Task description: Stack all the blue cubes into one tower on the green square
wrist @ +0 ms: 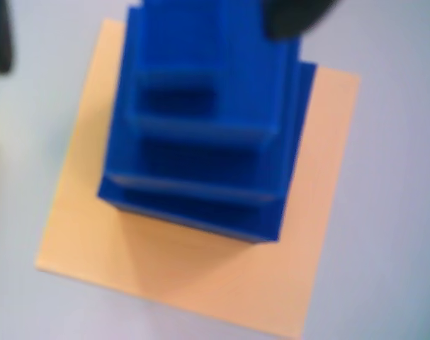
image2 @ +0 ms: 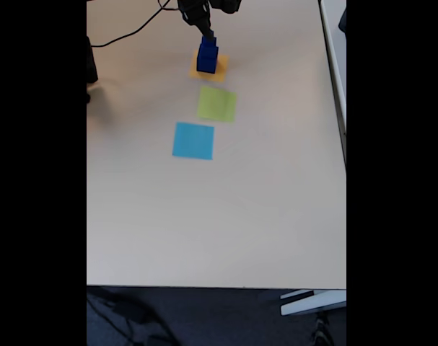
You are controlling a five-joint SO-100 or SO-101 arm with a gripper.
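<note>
We see the blue cubes [image2: 207, 55] stacked on the orange-yellow square [wrist: 200, 276]; the green square [image2: 217, 103] lies bare nearby, the light-blue square [image2: 193, 140] beyond; the gripper [image2: 206, 32] sits atop the tower, its grip unclear to us.

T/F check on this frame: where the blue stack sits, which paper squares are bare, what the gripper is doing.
1. The blue cubes stand stacked on the orange-yellow square. True.
2. The green square has a cube on it. False: it is bare.
3. In the fixed view the light-blue square lies nearest the camera of the three squares. True.
4. The gripper hangs over the light-blue square. False: it is at the top of the stack.
5. The stack is widest at the top. False: the wrist view shows the largest cube at the bottom.
</note>
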